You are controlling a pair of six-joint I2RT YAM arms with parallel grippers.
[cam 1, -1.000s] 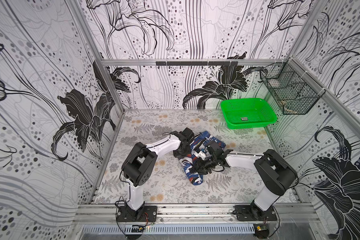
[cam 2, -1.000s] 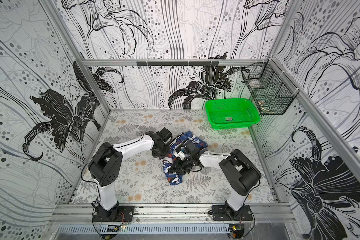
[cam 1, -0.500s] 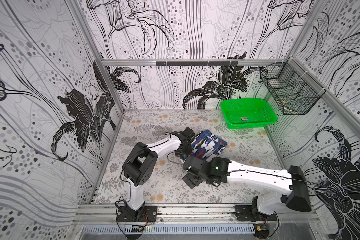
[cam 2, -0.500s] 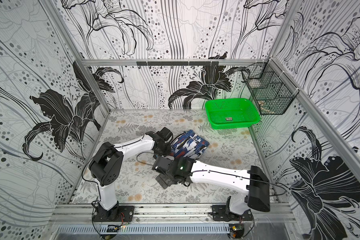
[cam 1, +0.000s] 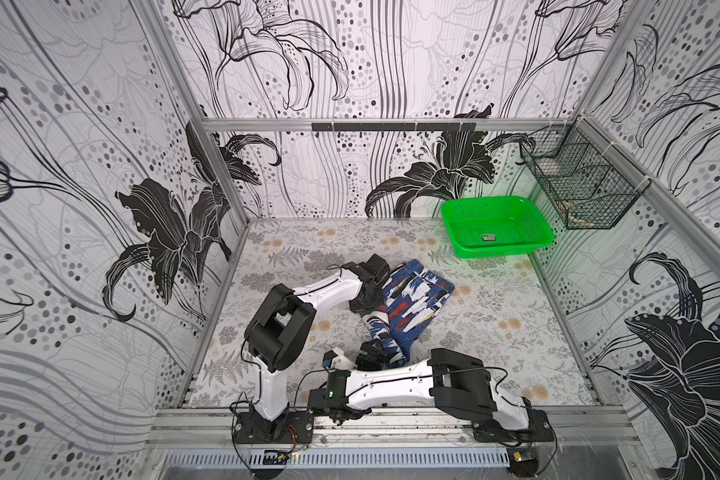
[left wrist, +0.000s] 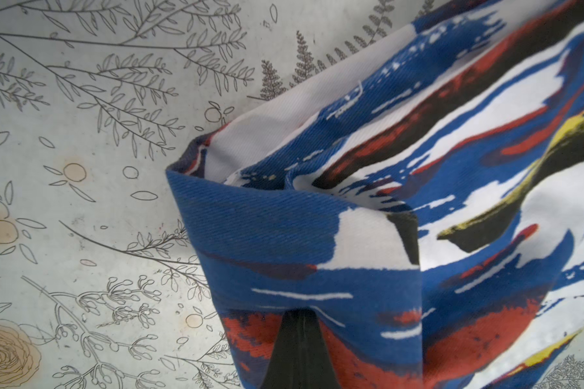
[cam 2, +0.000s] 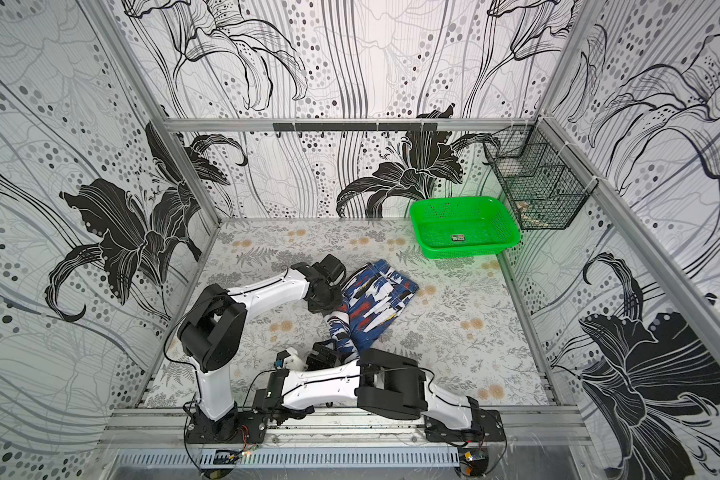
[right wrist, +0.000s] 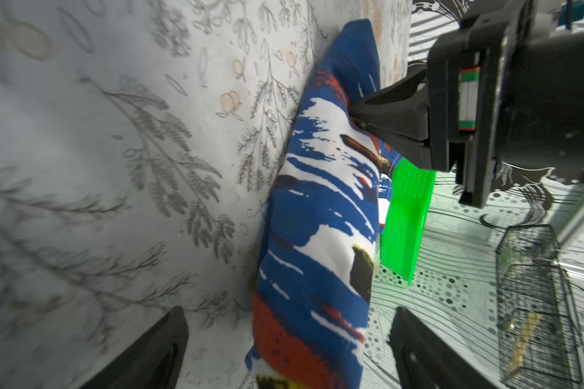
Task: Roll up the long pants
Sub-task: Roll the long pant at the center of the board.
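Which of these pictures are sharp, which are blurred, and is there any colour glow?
Left wrist view: sharp, the weave of the pants shows. Right wrist view: the table mat is smeared and the right pincer looks soft. Both top views: sharp and evenly lit; the green basket throws a green glow beside it.

Figure: Twin arms, white shells with black joints.
Left arm [cam 1: 329,288] and right arm [cam 1: 385,381] pair glossy white links with boxy matte-black joint housings [cam 1: 460,384]. Thin black cables [cam 1: 391,375] trace the links. A green indicator light [cam 1: 330,392] glows near one wrist. Tapered black fingers [right wrist: 142,353]. Black base plates [cam 1: 267,430].
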